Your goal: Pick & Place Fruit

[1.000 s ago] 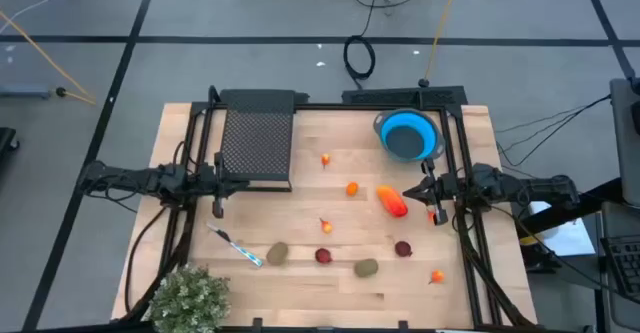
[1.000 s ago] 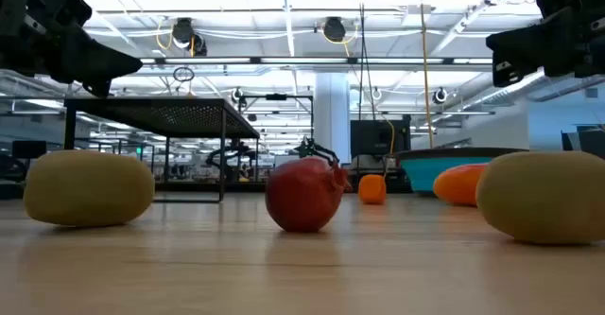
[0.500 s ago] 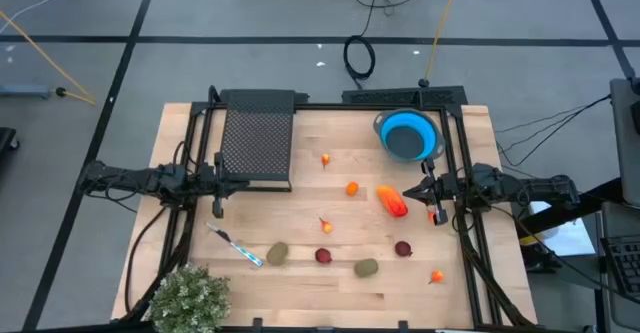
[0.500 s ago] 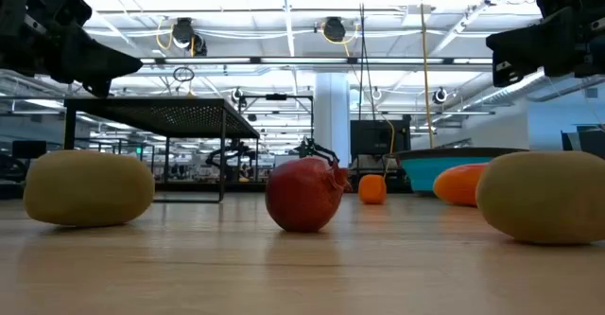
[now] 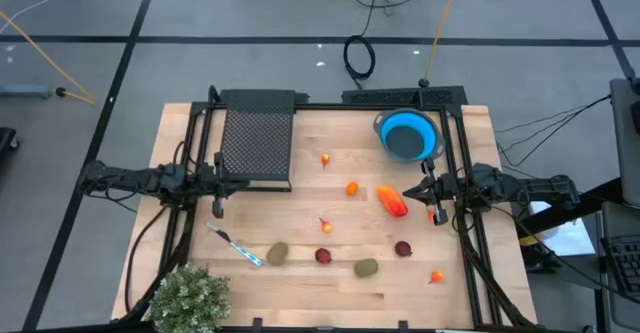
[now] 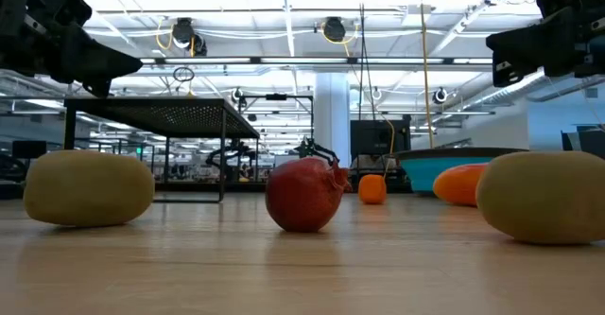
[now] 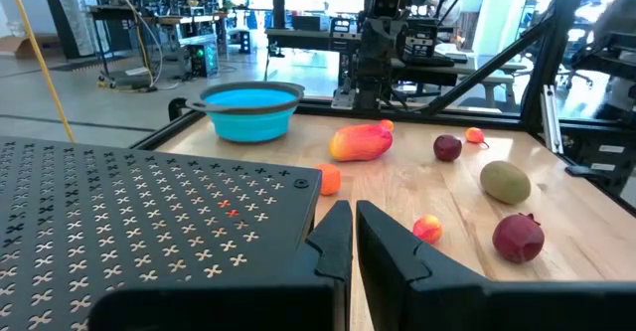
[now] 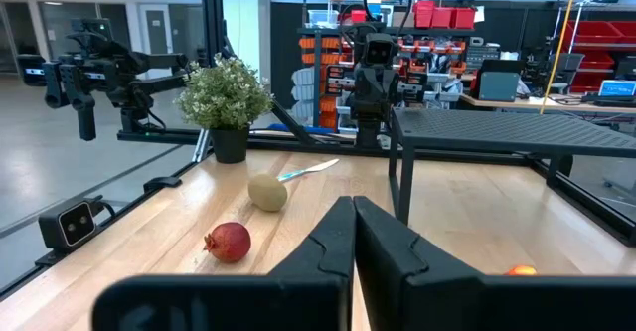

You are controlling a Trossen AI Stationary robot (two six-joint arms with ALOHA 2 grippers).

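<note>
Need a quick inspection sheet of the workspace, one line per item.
Surface: wooden table, fruit scattered over it.
Job's things: long red-orange piece, orange ball, dark red rounds, olive ovals, all loose; blue bowl holds nothing.
Clutter: blue-and-white stick, green plant, black mesh rack.
Grippers: left pincer shut, beside the rack; right pincer shut, by the red-orange piece; neither holds anything.
Cables: several on the floor, a coiled one behind the table.
Surroundings: grey floor; a few people in the background.
</note>
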